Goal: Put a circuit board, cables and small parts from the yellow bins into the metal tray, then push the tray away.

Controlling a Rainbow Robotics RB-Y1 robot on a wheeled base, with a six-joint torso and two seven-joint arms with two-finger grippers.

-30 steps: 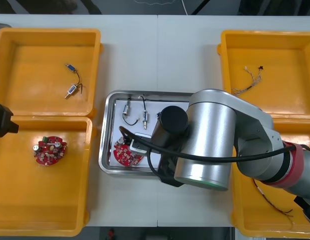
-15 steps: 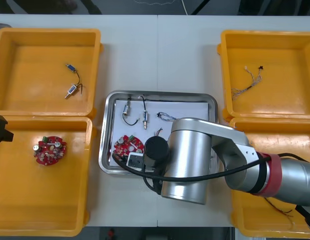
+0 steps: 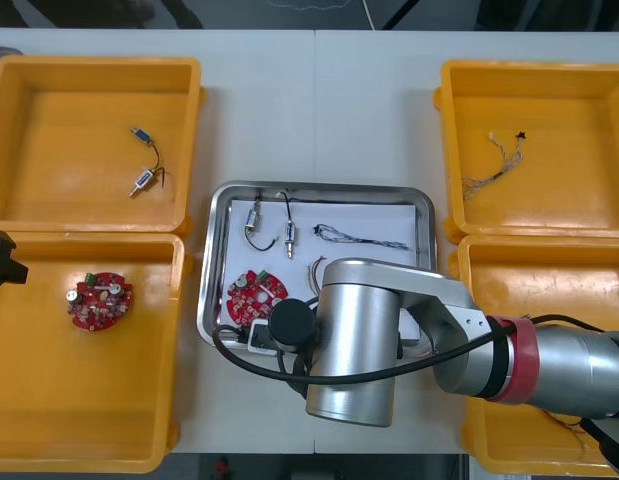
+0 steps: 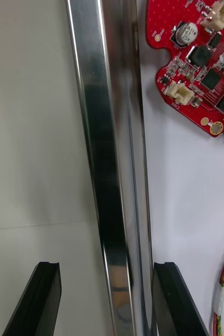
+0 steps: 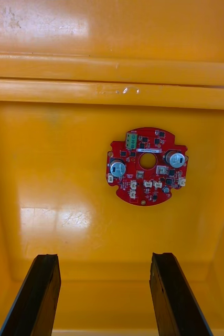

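The metal tray (image 3: 319, 187), white inside, holds a red circuit board (image 3: 256, 294), two small metal parts (image 3: 272, 227) on black cable, a blue and white cable (image 3: 361, 238) and a red and yellow cable (image 3: 317, 270). My right arm (image 3: 354, 340) lies over the tray's near edge. In the right wrist view my right gripper (image 4: 105, 268) is open astride the tray's rim (image 4: 104, 157), one finger over the table, the other over the white inside, with the board (image 4: 201, 58) beyond. My left gripper (image 5: 104, 258) hangs open above a second board (image 5: 146, 172).
The far left yellow bin (image 3: 49, 70) holds two small metal parts (image 3: 142, 160). The near left bin (image 3: 89, 400) holds a red board (image 3: 100, 300), with my left arm (image 3: 1, 255) at its edge. A thin cable (image 3: 497, 160) lies in the far right bin (image 3: 589, 100).
My right arm has drawn back toward the tray's near left corner, uncovering the blue and white cable and the board. The left arm has shifted slightly left.
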